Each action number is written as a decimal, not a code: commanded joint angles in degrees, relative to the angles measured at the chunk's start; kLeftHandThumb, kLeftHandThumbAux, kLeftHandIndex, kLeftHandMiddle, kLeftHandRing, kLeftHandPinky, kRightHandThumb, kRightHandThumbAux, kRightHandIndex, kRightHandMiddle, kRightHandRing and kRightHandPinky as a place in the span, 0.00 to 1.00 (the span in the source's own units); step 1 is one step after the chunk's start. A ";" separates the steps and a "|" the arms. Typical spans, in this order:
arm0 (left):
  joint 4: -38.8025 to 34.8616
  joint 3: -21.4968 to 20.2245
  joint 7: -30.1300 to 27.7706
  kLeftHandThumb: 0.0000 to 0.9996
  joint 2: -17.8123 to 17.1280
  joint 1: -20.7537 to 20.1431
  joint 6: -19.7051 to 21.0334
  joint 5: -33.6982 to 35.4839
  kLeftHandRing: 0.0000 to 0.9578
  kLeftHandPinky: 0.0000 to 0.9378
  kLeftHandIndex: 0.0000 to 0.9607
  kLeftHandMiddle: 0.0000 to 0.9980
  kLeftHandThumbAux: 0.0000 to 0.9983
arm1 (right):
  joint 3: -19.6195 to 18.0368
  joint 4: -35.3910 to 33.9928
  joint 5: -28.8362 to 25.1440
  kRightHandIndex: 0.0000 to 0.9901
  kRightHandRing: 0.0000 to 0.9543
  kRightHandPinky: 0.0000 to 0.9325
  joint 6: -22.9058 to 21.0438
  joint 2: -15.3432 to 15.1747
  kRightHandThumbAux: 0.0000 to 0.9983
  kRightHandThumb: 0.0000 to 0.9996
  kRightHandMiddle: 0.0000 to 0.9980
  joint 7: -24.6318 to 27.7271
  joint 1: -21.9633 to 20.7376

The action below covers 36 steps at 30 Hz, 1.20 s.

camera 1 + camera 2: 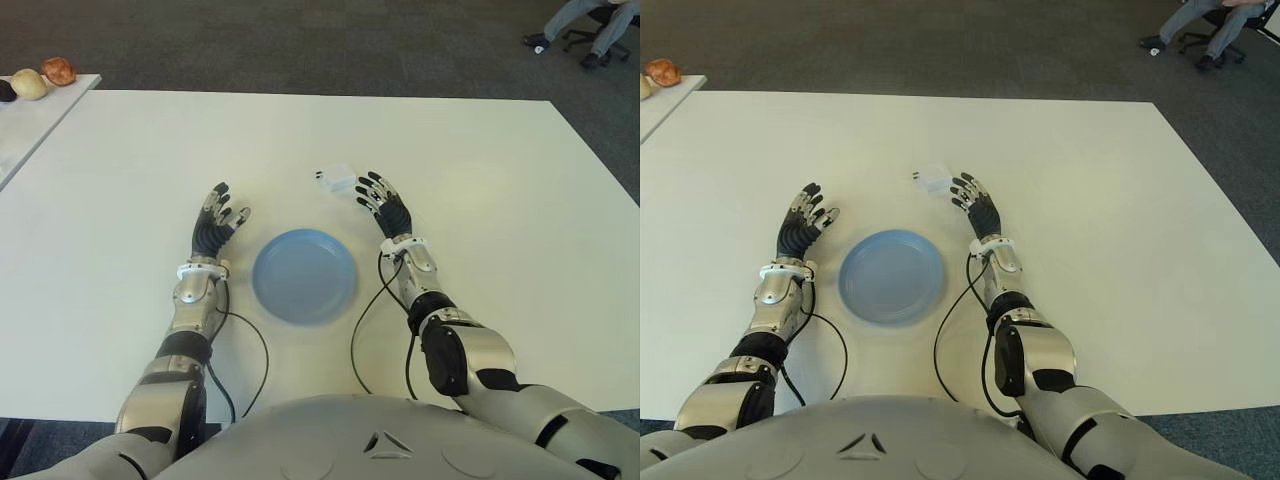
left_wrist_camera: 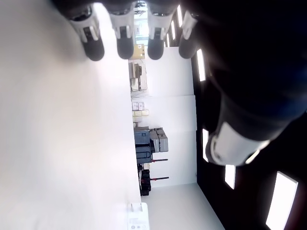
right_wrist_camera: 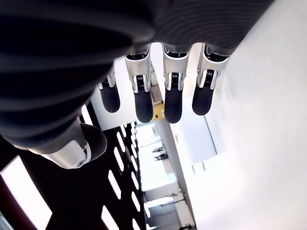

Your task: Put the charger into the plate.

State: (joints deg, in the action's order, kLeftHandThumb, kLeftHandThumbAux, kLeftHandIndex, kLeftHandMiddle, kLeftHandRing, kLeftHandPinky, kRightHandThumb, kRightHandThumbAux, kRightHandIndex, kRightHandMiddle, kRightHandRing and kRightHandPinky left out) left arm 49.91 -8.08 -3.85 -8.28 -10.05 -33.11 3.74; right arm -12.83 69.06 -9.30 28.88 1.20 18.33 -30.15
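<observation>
Blue plate (image 1: 304, 275): toward table's (image 1: 520, 200) near edge, empty, awaiting the charger. Left hand (image 1: 215, 227): beside plate's left, fingers spread, idle. Right hand (image 1: 385, 206): splayed, holding nothing, keeping still. White charger (image 1: 335, 180): just beyond its fingertips, mid-table.

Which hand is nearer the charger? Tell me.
The right hand: its fingers are spread open right beside the white charger beyond the plate. The left hand shows on the plate's left side, holding nothing.
</observation>
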 commanded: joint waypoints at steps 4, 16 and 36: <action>3.46 0.10 -0.32 0.00 1.03 4.43 4.22 -0.11 0.03 0.07 0.01 0.04 0.72 | -0.07 3.31 0.74 0.14 0.19 0.21 -4.05 -0.11 0.56 0.01 0.20 -1.70 5.37; 2.39 0.03 -0.81 0.00 0.85 4.91 4.41 0.20 0.03 0.06 0.01 0.03 0.70 | -0.26 2.82 0.36 0.14 0.18 0.21 -4.10 0.32 0.57 0.01 0.20 -1.77 5.51; 3.15 0.37 -0.44 0.00 0.90 4.82 4.46 -0.34 0.03 0.07 0.00 0.03 0.71 | 0.02 2.72 0.77 0.14 0.18 0.20 -4.07 0.25 0.57 0.02 0.19 -1.95 5.79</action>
State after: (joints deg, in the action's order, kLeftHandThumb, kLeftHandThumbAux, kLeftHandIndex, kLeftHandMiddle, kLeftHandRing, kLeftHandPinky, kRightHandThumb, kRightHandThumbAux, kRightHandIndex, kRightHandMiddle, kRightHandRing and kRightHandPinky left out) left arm 49.03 -8.04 -3.86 -8.36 -9.65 -32.38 3.80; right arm -12.72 68.28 -9.28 28.90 1.46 18.20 -29.69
